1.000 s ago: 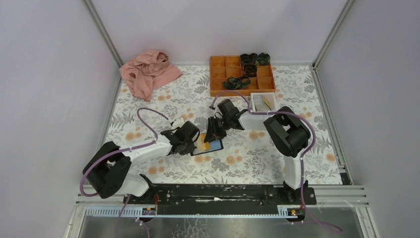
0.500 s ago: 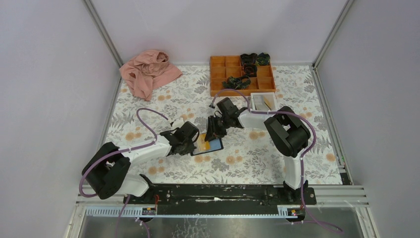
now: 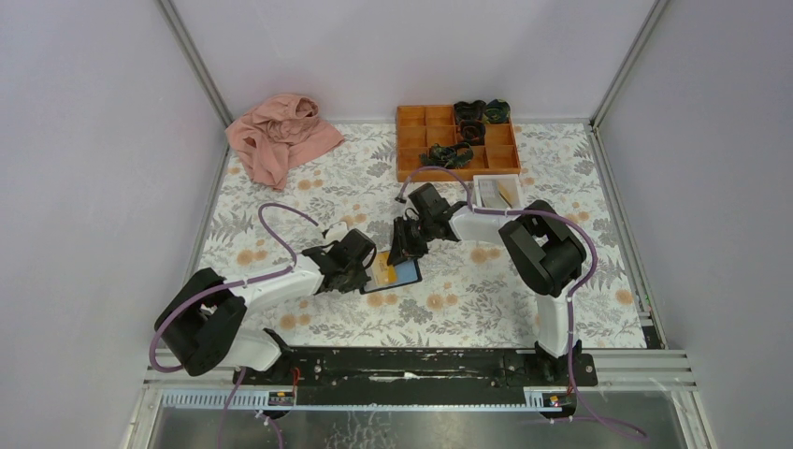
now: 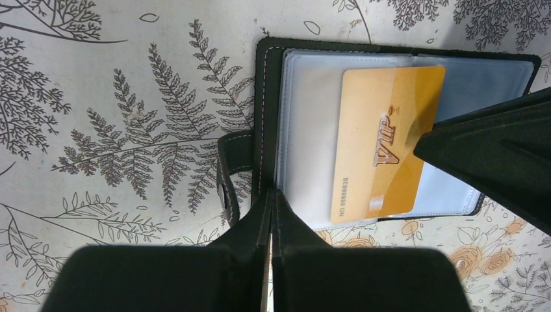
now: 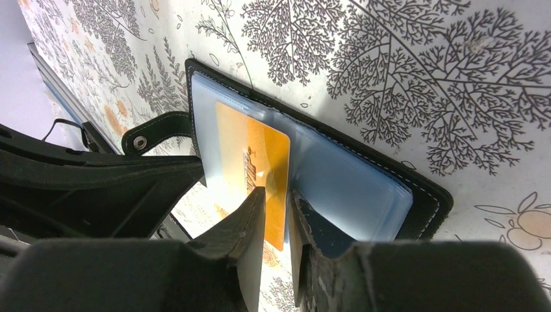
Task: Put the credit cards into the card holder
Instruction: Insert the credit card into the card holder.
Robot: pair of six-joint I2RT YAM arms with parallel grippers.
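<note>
Straddling the free end of the gold plastic card (image 5: 256, 153), the right gripper (image 5: 276, 198) had its jaws slightly apart; the left gripper (image 4: 271, 198), jaws together, pressed the black folding card holder (image 4: 266, 97).

The orange-yellow credit card (image 4: 390, 140) reads "VIP" and "NO", then hard-to-read digits

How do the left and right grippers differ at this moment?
The left gripper's jaws are shut; the right gripper's stand slightly apart. The left gripper sits at the holder's edge by its strap; the right gripper straddles the gold card's edge. Both are down at the open holder.
</note>
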